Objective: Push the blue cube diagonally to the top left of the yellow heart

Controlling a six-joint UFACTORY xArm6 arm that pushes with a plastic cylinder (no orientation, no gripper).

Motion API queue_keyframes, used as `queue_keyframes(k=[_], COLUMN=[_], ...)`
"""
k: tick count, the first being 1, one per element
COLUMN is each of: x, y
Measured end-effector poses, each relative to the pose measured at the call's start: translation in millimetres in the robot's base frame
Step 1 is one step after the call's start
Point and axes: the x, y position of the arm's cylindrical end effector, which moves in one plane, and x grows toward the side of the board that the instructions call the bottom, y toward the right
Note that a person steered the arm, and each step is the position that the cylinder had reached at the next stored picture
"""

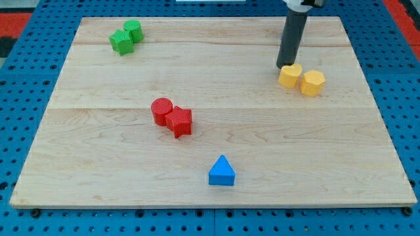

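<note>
The only blue block in view is a blue triangle [222, 172] near the view's bottom centre; no blue cube shows. A yellow heart [291, 76] lies at the view's upper right, touching a yellow hexagon-like block [313, 83] on its right. My tip [285, 66] stands right at the heart's upper left edge, touching it or nearly so. The dark rod rises from there to the view's top. The tip is far from the blue triangle, which lies well below and to its left.
A red cylinder [161, 111] and a red star [179, 122] touch each other at the board's centre-left. Two green blocks [126, 37] sit together at the upper left. The wooden board [367, 164] lies on a blue pegboard.
</note>
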Motion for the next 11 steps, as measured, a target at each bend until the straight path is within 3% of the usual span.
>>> queue_keyframes(k=[2,4,6,9,10,11], x=[-40.9,-131.7,-100.5,-115.0,-101.3,-69.3], y=[86.9,55.3,-97.1,-59.8,-43.9,-83.2])
